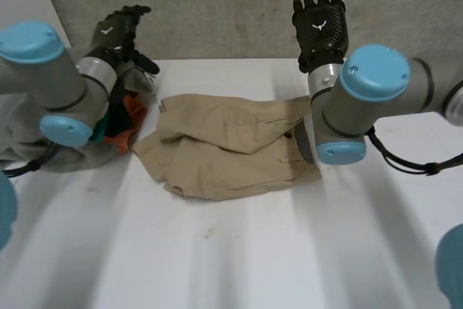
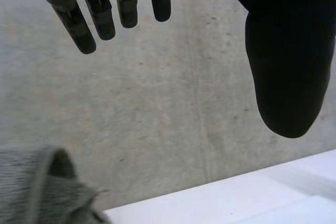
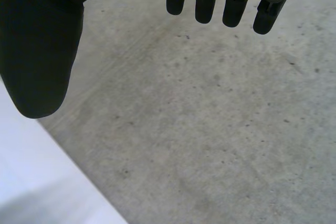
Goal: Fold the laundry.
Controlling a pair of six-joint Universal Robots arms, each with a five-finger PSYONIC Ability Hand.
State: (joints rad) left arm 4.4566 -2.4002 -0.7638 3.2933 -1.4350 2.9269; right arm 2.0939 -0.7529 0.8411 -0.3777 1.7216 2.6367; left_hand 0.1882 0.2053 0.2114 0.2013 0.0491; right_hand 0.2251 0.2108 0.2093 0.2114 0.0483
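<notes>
Task's thing: a rumpled tan cotton garment [image 1: 224, 146], probably trousers or shorts, lies on the white worktop [image 1: 253, 251] between the two arms.
Long axis: it runs side to side, with one end toward the robot's left and the other under the right arm's elbow.
Left hand [image 1: 119, 30]: raised over the worktop's far edge, fingers [image 2: 79, 24] straight and spread, holding nothing.
Right hand [image 1: 320, 23]: raised before the grey concrete wall [image 1: 217, 5], fingers [image 3: 202, 3] straight, thumb apart, empty.
Direction: the garment lies below both hands and closer to the robot, so each would likely have to come down and back.
Nearer arm: the right, judging by its elbow over the garment's end.
Beside it: a heap of grey and orange clothes [image 1: 126, 117] sits under the left arm, just touching the garment.
Hidden: the right arm covers the garment's right end. Waistband and legs are hard to tell apart.
</notes>
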